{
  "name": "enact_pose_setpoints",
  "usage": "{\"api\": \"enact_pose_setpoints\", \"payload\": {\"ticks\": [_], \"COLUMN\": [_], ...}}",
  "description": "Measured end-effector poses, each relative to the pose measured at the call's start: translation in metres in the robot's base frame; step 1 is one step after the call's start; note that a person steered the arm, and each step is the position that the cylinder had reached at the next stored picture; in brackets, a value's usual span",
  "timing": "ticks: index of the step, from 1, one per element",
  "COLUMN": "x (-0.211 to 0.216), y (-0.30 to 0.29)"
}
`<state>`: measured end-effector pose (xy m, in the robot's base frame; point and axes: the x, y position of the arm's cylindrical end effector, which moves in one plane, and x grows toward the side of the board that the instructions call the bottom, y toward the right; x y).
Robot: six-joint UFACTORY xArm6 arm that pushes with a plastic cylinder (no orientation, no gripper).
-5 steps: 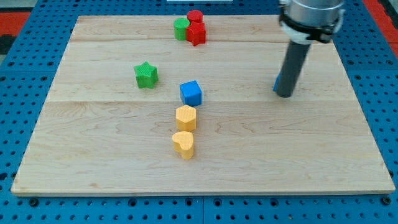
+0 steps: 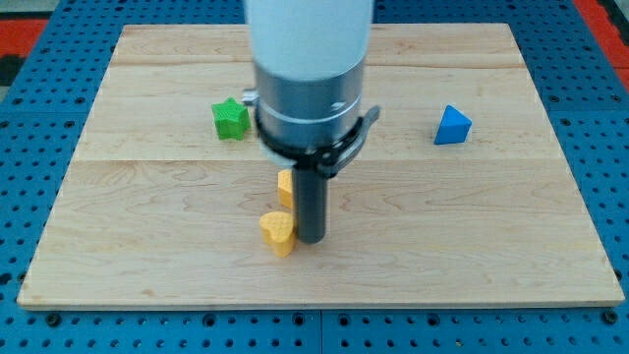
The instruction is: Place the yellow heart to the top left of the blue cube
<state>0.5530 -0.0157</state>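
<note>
Camera view, the only one. The arm (image 2: 310, 69) fills the upper middle and blocks a lot: the blue cube is not visible anywhere, so I cannot tell where it sits. Anything at the top centre of the board behind the arm is likewise hidden.

Partly hidden: a second yellow block (image 2: 284, 187), only its left edge shows beside the rod, shape unclear.

My tip (image 2: 311, 239) is down on the wooden board (image 2: 511, 236), just right of the yellow heart (image 2: 277, 232). Tip and heart look touching or very nearly so; cannot say which. The tool is a plain rod, nothing to open or close, nothing clamped.

The yellow heart sits low on the board, slightly left of centre, below the half-hidden yellow block.

Fully visible: green star (image 2: 230, 118) at the view's left of the arm, close to its housing. Blue triangular block (image 2: 452, 126) well apart at the view's right.

No containers here; everything lies flat on the board, which rests on a blue pegboard (image 2: 29, 88).
</note>
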Motion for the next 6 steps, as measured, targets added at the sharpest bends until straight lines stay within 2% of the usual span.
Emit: {"api": "enact_pose_setpoints", "payload": {"ticks": [1,2,3,6], "x": [0.029,0.027,-0.002,-0.109], "y": [-0.001,-0.034,-0.051,-0.051]}}
